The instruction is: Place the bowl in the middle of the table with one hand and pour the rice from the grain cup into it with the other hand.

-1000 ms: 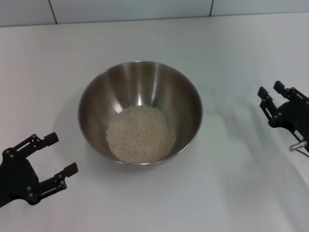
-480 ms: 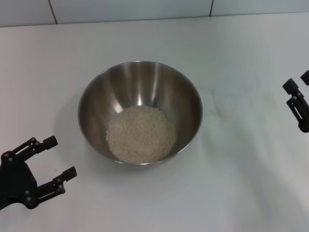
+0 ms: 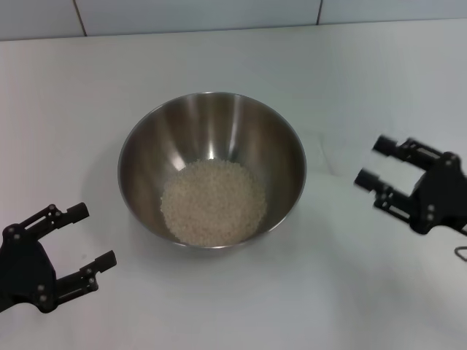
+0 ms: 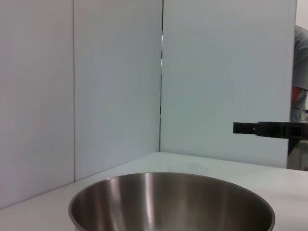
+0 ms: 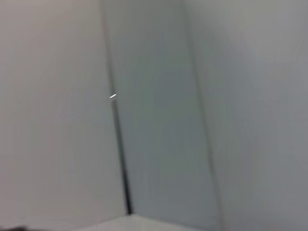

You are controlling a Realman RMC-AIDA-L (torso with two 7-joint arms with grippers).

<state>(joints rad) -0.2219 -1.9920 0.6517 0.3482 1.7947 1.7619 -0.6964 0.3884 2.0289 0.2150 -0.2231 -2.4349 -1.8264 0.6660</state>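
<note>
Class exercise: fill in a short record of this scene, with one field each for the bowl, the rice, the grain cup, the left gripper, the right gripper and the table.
bowl: steel bowl upright, mid-table
rice: rice heaped in the bowl's bottom
grain cup: not in any view
left gripper: left gripper open, empty, near-left of the bowl, apart from it
right gripper: right gripper open, empty, right of the bowl, apart from it
table: white table, tiles along the far edge

One bowl [image 3: 211, 169], one heap of rice [image 3: 213, 202], two grippers, apparently no cup.
</note>
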